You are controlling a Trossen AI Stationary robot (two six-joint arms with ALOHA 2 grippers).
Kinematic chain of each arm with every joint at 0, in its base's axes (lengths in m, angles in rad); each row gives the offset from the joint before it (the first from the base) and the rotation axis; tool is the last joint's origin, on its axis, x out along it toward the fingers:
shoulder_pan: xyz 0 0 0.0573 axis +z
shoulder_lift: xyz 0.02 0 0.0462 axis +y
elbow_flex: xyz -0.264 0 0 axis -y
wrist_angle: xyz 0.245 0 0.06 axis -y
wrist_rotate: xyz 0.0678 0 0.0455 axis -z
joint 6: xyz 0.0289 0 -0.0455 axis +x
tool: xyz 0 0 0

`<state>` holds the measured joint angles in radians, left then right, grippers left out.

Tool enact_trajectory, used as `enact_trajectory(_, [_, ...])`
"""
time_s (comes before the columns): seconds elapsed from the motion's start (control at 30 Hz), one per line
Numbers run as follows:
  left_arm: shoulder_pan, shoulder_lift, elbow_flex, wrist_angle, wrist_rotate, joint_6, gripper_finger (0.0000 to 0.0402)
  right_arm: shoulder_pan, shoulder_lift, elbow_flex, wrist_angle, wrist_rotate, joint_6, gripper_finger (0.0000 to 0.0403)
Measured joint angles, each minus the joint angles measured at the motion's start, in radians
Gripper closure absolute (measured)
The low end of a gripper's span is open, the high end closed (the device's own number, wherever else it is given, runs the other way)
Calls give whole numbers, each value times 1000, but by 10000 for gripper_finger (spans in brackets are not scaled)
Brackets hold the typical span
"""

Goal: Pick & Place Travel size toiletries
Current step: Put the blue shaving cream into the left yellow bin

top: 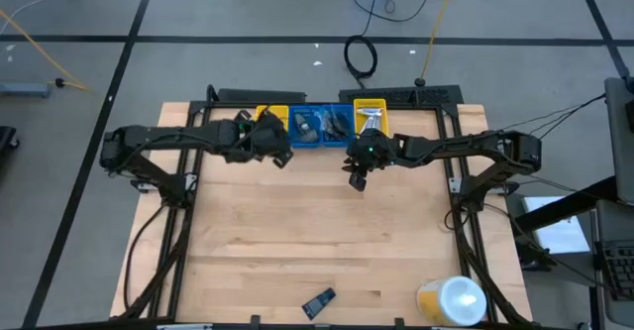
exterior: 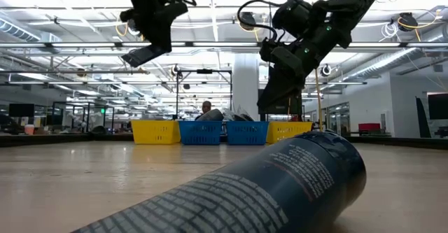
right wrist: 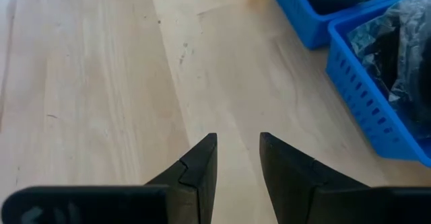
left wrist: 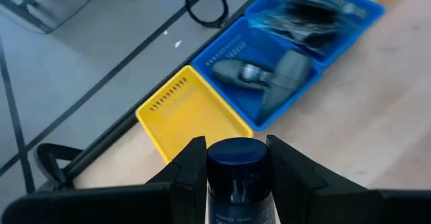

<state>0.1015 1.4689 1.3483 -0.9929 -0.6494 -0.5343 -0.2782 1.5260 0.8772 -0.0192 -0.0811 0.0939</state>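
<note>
My left gripper point(left wrist: 236, 148) hangs above the table's far edge by the left yellow bin point(left wrist: 192, 116) and is shut on a dark blue mini bottle point(left wrist: 238, 183). In the high view this gripper point(top: 278, 149) sits just in front of the bin row. My right gripper point(right wrist: 238, 150) is open and holds nothing, above bare wood in front of the blue bins point(right wrist: 367, 83); the high view shows it point(top: 358, 174) near the right yellow bin point(top: 371, 118). Another dark tube point(top: 319, 302) lies on its side by the near edge, large in the low view point(exterior: 280, 184). Grey bottles point(left wrist: 273, 83) lie in a blue bin. My left gripper pinches the dark blue bottle between its two fingers, just under the round cap point(left wrist: 237, 158). One finger point(left wrist: 192, 167) stands on each side of the body. The bottle is lifted clear of the table, and its cap end points out past the fingertips.
Four bins stand in a row at the far edge: yellow, two blue point(top: 319, 125), yellow. The second blue bin holds dark packets point(left wrist: 316, 15). A large yellow container with a white lid point(top: 452, 300) lies at the near right corner. Open wood point(top: 297, 231) spreads across the middle.
</note>
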Motion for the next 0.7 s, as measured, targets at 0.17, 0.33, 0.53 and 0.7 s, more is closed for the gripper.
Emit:
enact_trajectory(0.17, [78,0,0,2,28,36,295,2,0,0,3,0,-1,296])
enact_trajectory(0.33, [156,0,0,35,44,91,295,2,0,0,14,1,-1,296])
enact_trajectory(0.53, [256,1,-41,184,152,197,295,2,0,0,15,1,-1,296])
enact_trajectory(0.7, [320,0,-78,229,173,218,295,2,0,0,15,1,-1,296])
